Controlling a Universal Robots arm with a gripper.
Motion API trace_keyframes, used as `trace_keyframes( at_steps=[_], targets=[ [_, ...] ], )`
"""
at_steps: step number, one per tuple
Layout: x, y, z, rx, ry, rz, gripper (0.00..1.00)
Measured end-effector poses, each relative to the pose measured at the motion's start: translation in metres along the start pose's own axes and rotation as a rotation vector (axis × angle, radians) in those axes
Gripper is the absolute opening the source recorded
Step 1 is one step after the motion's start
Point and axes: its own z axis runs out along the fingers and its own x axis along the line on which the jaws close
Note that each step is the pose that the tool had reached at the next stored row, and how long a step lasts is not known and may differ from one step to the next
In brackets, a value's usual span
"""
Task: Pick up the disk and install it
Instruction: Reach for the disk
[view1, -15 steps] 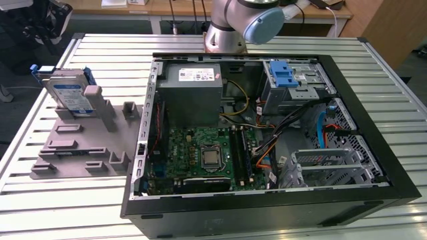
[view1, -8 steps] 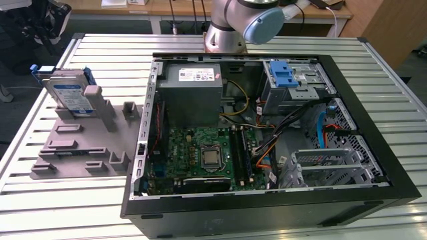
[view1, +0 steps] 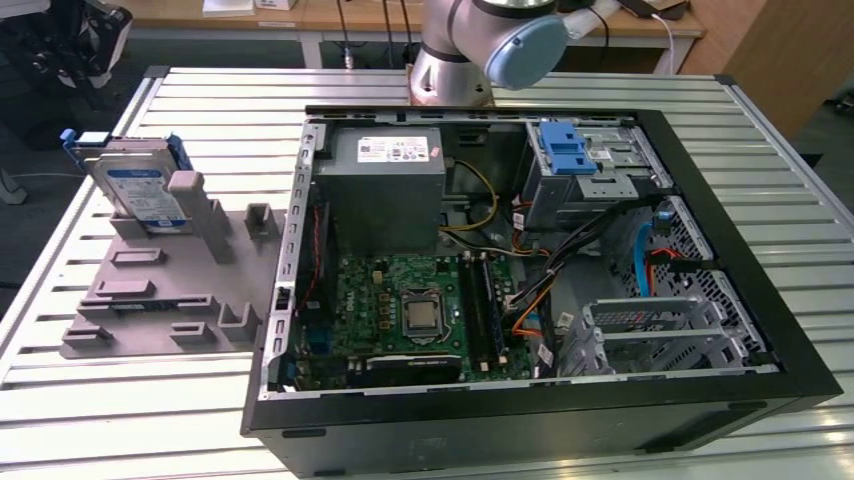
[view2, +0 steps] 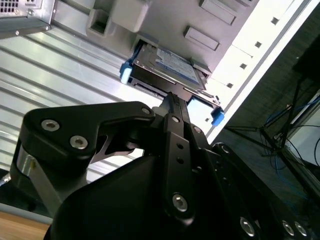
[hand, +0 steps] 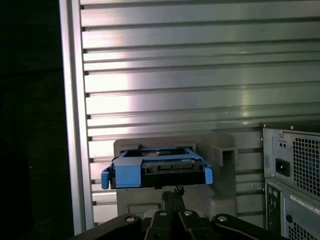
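Note:
The disk (view1: 140, 190) is a silver drive with a white-and-blue label in a blue carrier frame. It stands on edge in a grey holder (view1: 160, 290) at the exterior view's left, beside the open computer case (view1: 534, 300). In both wrist views my gripper (hand: 172, 192) (view2: 172, 98) points at the disk (hand: 157, 167) (view2: 167, 65). Its two fingertips are pressed together with nothing between them. They are apart from the disk's blue-framed upper edge.
Inside the case are a grey power supply (view1: 387, 185), a motherboard (view1: 407, 310), and a grey drive cage with a blue latch (view1: 581, 160) at the far right. Loose cables cross the case. The arm's base (view1: 454, 60) stands behind it on the slatted aluminium table (view1: 134, 400).

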Motion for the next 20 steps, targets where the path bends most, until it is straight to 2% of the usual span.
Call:
trace_keyframes(
  at_steps=[10,20],
  targets=[
    [0.0199,0.0069,0.0011,0.0001,0.0002,0.0,0.11],
    [0.0364,0.0079,0.0024,0.0001,0.0002,0.0,0.11]
  ],
)
